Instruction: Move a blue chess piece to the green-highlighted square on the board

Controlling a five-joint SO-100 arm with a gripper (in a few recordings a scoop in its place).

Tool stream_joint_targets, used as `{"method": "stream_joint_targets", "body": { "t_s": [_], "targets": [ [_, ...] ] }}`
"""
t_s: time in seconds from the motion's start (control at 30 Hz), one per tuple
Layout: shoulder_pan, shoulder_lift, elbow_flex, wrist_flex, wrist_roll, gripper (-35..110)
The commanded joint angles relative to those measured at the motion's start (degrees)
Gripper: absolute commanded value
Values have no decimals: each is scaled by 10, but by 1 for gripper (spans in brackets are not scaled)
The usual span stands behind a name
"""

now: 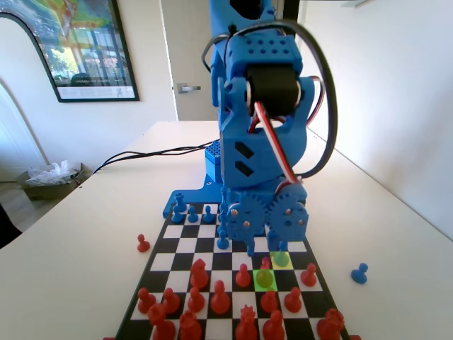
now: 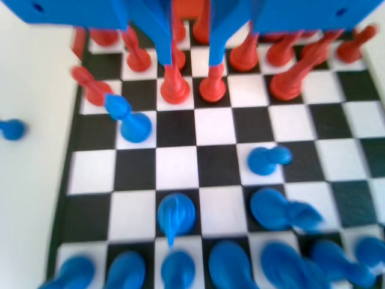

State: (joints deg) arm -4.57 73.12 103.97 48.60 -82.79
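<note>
While the blue two-finger gripper point(image 2: 189, 51) hangs parted and empty over red pawns | small blue plastic pawn point(image 2: 133, 123) sits on yellow square | grasp its neck squarely, then carry to green-tinted square point(image 1: 265, 279).

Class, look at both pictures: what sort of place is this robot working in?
Probably a room in a home or small office: a white table bearing the board, a framed poster on the wall, and a door behind the arm.

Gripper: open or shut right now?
Open. In the wrist view the gripper has its two jaws hanging apart, with board squares and red pawns visible through the gap. Nothing is held between them.
</note>
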Motion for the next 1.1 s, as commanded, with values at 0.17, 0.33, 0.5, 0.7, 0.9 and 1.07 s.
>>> {"method": "stream_joint_targets", "body": {
  "t_s": [0.17, 0.33, 0.5, 0.7, 0.9, 1.07],
  "targets": [
    [-24, 4, -48, -4, -7, 9],
    [-33, 8, -50, 4, -4, 9],
    [-33, 10, -46, 3, -5, 9],
    [-28, -1, -33, -17, -10, 9],
    [-27, -18, -38, -20, -12, 9],
    [-29, -22, -30, -25, -13, 9]
  ]
}}
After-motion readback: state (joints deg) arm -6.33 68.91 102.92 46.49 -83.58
